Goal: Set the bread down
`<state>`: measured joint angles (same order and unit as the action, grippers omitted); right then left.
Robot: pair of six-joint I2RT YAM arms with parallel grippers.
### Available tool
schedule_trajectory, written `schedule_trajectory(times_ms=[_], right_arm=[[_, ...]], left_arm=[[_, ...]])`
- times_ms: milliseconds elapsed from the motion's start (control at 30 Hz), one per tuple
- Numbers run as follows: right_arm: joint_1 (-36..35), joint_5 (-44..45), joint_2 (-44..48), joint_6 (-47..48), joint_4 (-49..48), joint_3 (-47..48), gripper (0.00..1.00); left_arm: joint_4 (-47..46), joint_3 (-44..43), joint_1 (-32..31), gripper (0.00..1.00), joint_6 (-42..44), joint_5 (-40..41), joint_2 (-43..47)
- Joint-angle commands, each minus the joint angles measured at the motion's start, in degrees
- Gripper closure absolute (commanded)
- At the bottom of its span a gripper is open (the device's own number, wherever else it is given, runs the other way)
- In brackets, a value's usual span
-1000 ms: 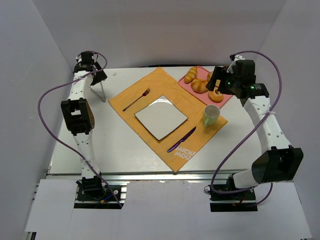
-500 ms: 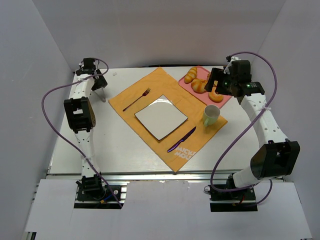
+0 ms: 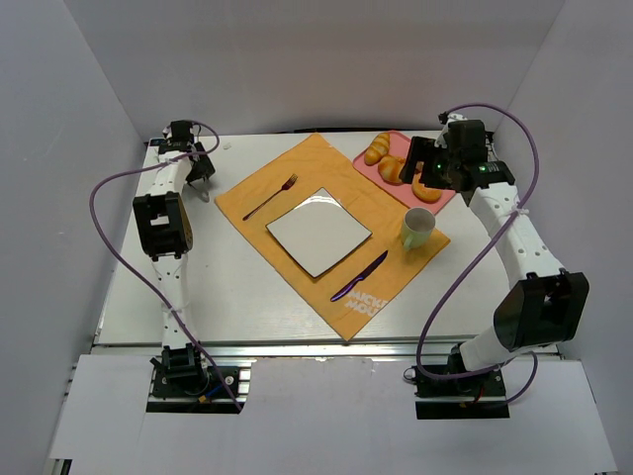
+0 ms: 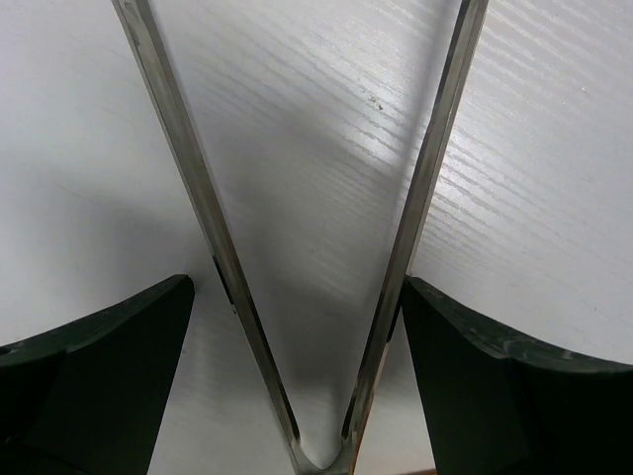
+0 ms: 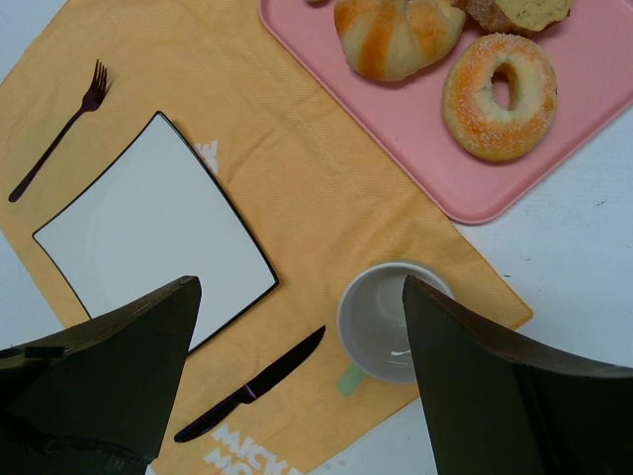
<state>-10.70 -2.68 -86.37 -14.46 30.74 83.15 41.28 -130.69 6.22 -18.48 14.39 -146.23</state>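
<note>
The bread (image 5: 396,35), a round glossy golden bun with a lobed top, lies on the pink tray (image 5: 445,168) at the back right; it also shows in the top view (image 3: 394,170). My right gripper (image 5: 300,287) is open and empty. It hangs above the tray's near side (image 3: 423,163), with the bun just beyond its fingertips. My left gripper (image 4: 297,287) is at the far left corner (image 3: 198,170), open around metal tongs (image 4: 406,237) near their hinge. The tong arms spread away in a V above the table.
On the tray are also a sugared ring doughnut (image 5: 499,94) and an elongated roll (image 3: 377,148). An orange mat (image 3: 326,173) carries a square white plate (image 3: 318,233), a fork (image 3: 272,198), a dark knife (image 3: 359,276) and a green cup (image 3: 417,228). Walls enclose the table.
My left gripper has moved down around the tongs. My right wrist has moved slightly left over the tray. The bread has not moved.
</note>
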Motion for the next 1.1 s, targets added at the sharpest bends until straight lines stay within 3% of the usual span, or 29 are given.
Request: schedule_trajectory(times_ms=[0, 433, 500, 567, 600, 700, 900, 1067], right_arm=[[-0.9, 1.5, -0.6, 1.0, -2.2, 2.7, 0.11], [-1.9, 2.4, -1.6, 0.5, -3.1, 2.3, 0.11], [-1.9, 2.4, -1.8, 0.5, -3.2, 2.3, 0.11], [-2.0, 2.4, -2.0, 0.4, -3.3, 2.4, 0.11], [-2.0, 2.4, -2.0, 0.4, -3.5, 2.4, 0.11], [-2.0, 2.4, -2.1, 0.4, -4.2, 2.1, 0.11], [-2.9, 2.4, -0.6, -1.0, -4.6, 1.8, 0.10], [-3.0, 7.2, 5.1, -2.4, -4.1, -0.3, 0.11]], left_arm=[[-1.6, -1.4, 0.2, 0.04, -0.8, 1.3, -0.5], [-5.0, 1.4, 0.2, 0.06, -5.1, 1.7, -1.5], [-4.9, 0.8, 0.2, 0.17, -4.8, 1.3, -1.9], [-4.5, 0.3, 0.3, 0.22, -4.5, 1.5, -2.2], [-4.3, 0.1, 0.4, 0.31, -4.3, 1.5, -2.3], [-3.6, -0.5, 0.6, 0.39, -4.1, 2.0, -1.0], [-3.5, -0.9, 0.8, 0.43, -7.4, 1.1, 9.1], [-4.5, 2.7, -0.5, 0.43, -7.9, -5.6, 20.3]])
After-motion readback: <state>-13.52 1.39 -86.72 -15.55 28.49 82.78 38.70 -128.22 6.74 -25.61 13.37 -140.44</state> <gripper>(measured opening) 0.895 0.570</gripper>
